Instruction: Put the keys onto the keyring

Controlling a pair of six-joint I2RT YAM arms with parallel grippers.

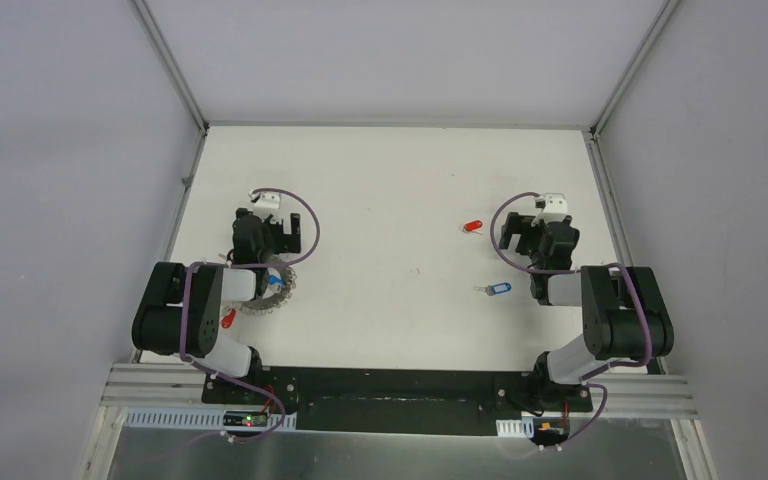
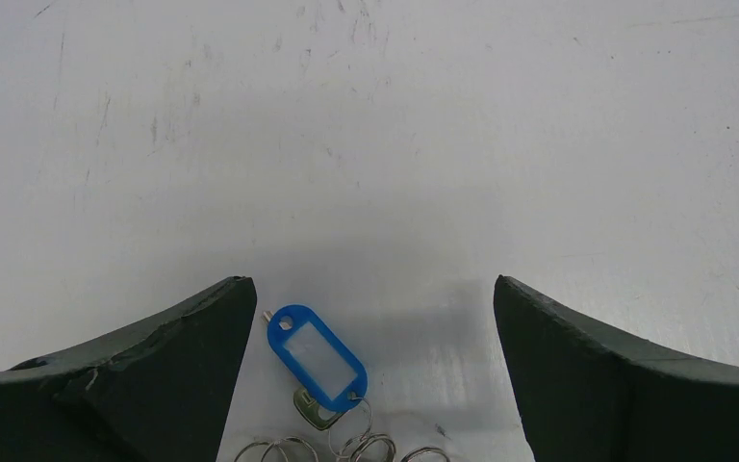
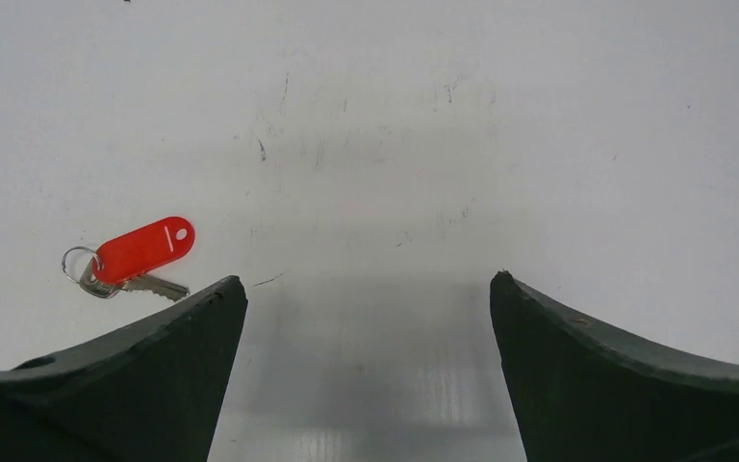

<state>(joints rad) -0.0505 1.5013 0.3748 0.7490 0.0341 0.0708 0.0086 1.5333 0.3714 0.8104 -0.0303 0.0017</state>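
The keyring [image 1: 272,302] lies by the left arm's base, half hidden under that arm. It bears a blue-tagged key [image 1: 275,280] and a red-tagged one [image 1: 227,318]. In the left wrist view that blue tag [image 2: 316,356] hangs from one of the rim's wire loops [image 2: 366,448], low between the wide-apart fingers of my open left gripper [image 2: 370,281]. Two loose keys lie on the right: a red-tagged key [image 1: 472,226] and a blue-tagged key [image 1: 498,289]. My right gripper [image 1: 518,235] stands open and empty just right of the red key [image 3: 142,250], which sits outside its left finger [image 3: 192,327].
The white table [image 1: 390,180] is walled by grey panels at the left, right and back. The black base plate [image 1: 390,390] of both arms runs along the near edge. Purple cables loop over both wrists.
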